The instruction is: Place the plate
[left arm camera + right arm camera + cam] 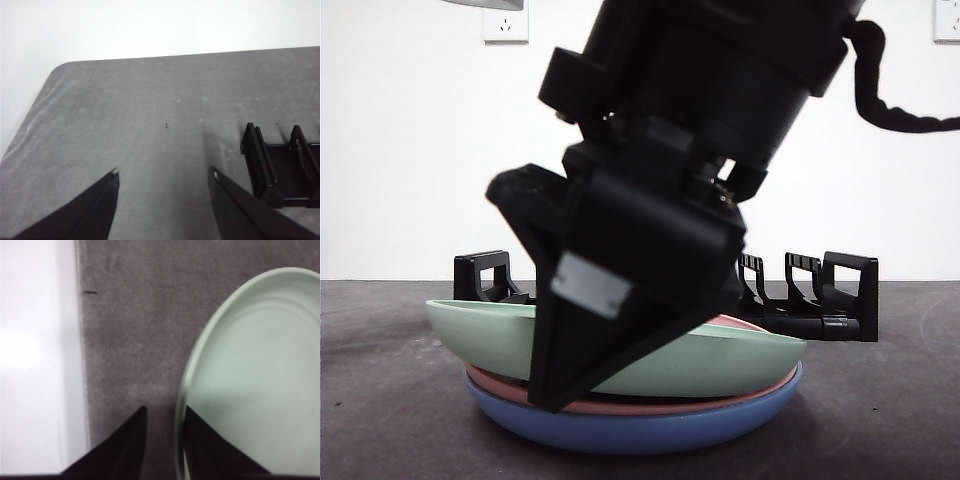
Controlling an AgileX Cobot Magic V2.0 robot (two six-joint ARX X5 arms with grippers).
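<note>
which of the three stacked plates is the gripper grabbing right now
The pale green plate on top of the stack. The right gripper straddles its rim, tilting it; the pink plate and blue plate beneath lie flat, untouched.

Pale green plate (720,360) tilted (one rim raised), topmost on stacked pink plate (660,405) and blue plate (630,430).

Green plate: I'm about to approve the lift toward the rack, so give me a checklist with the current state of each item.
1. Right end effector straddles the green plate rim, one jaw inside, one outside: ok.
2. Jaws fully clamped on the rim: cannot tell.
3. Green plate tilted, one side raised off the pink plate: ok.
4. Pink plate and blue plate stay stacked flat: ok.
5. Black rack standing behind with empty slots: ok.
6. Left end effector open, away from the plates: ok.
</note>
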